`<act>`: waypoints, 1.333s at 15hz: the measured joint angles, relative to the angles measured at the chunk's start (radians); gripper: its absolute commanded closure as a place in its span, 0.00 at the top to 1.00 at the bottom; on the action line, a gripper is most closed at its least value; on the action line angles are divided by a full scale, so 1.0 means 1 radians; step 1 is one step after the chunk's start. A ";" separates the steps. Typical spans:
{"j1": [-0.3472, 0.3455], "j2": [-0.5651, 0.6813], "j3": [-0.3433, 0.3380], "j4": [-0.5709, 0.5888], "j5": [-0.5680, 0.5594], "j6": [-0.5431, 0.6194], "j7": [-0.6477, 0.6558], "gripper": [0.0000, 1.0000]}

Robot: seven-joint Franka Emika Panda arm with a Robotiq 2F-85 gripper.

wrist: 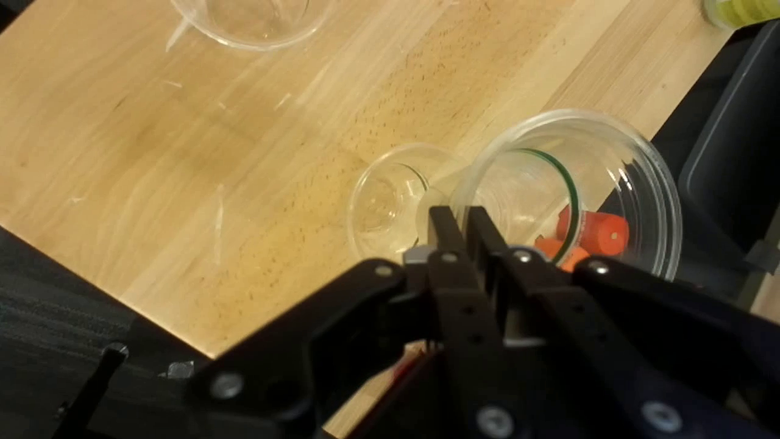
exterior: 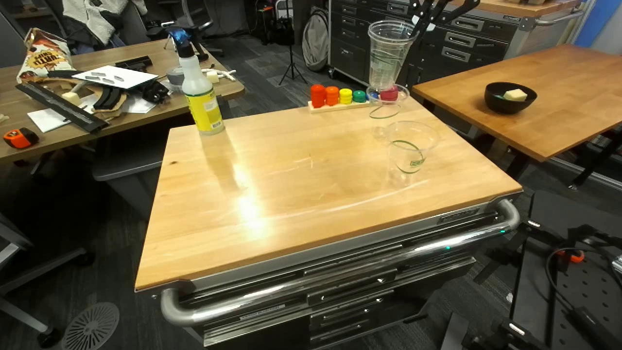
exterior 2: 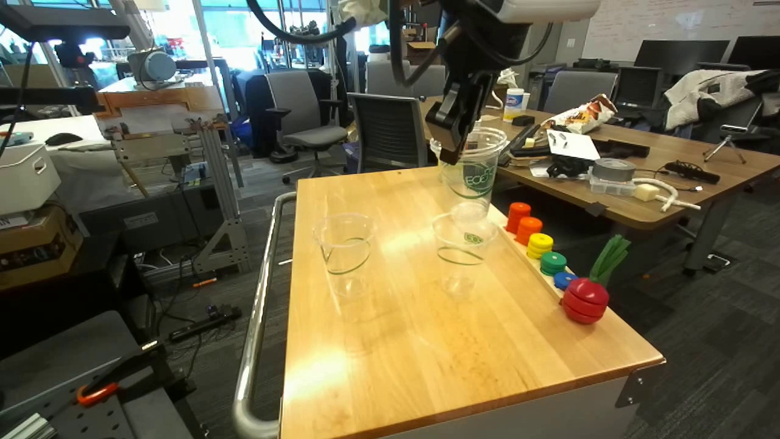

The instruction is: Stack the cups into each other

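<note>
My gripper [wrist: 460,214] is shut on the wall of a nested stack of clear cups [wrist: 570,177], seemingly two, and holds it upright above the wooden tabletop. The held cups [exterior: 390,58] hang at the far right of the table in an exterior view; they also show beside the gripper [exterior 2: 450,152] in an exterior view [exterior 2: 478,177]. A single clear cup [exterior 2: 465,250] stands upright just below them [exterior: 387,103]; in the wrist view it [wrist: 390,201] lies left of the fingertips. Another upright cup [exterior: 412,148] stands apart nearer the handle edge [exterior 2: 345,250] [wrist: 256,21].
A wooden rack with coloured blocks [exterior: 332,96] lines the table's far edge behind the cups. A red radish-like toy [exterior 2: 585,300] stands at its end. A yellow-green spray bottle [exterior: 204,97] stands at the far left corner. A metal handle [exterior: 340,272] runs along the near edge.
</note>
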 measured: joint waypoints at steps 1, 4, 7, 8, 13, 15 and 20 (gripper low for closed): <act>0.000 0.004 0.000 -0.004 0.019 0.000 -0.016 0.02; 0.000 0.019 0.000 -0.006 0.027 0.000 -0.038 0.02; 0.000 0.032 0.000 -0.006 0.018 0.000 -0.052 0.02; 0.000 0.036 0.000 -0.006 0.018 -0.001 -0.057 0.02; 0.000 0.069 0.000 -0.004 0.011 -0.001 -0.082 0.40; 0.000 0.084 0.000 -0.005 -0.015 0.000 -0.085 0.56; 0.000 0.101 -0.003 -0.005 -0.081 0.001 -0.085 0.94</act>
